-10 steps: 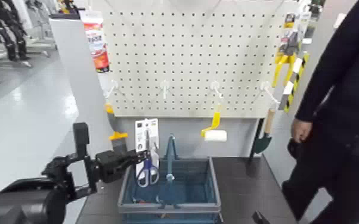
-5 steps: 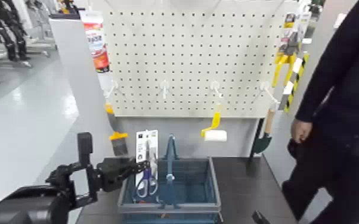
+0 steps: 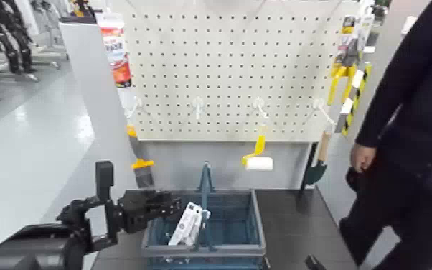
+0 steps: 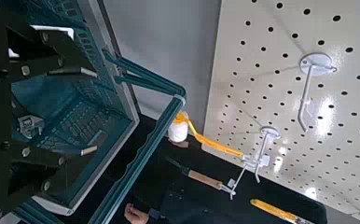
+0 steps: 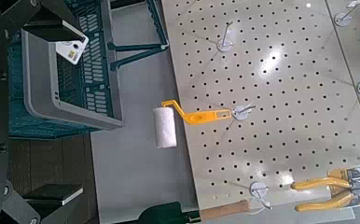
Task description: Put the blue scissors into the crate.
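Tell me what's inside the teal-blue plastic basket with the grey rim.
Inside the teal-blue plastic basket, a white retail card leans at a slant, partly behind the upright handle. Any scissors on it are not discernible; the front wall hides the floor nearest it.

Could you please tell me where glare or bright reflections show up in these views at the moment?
Head view: a pale sheen on the floor at the left, none obvious on the pegboard; left wrist view: bright white spots on the pegboard, near the hooks; right wrist view: a soft bright patch high on the pegboard, right of the yellow-handled roller.
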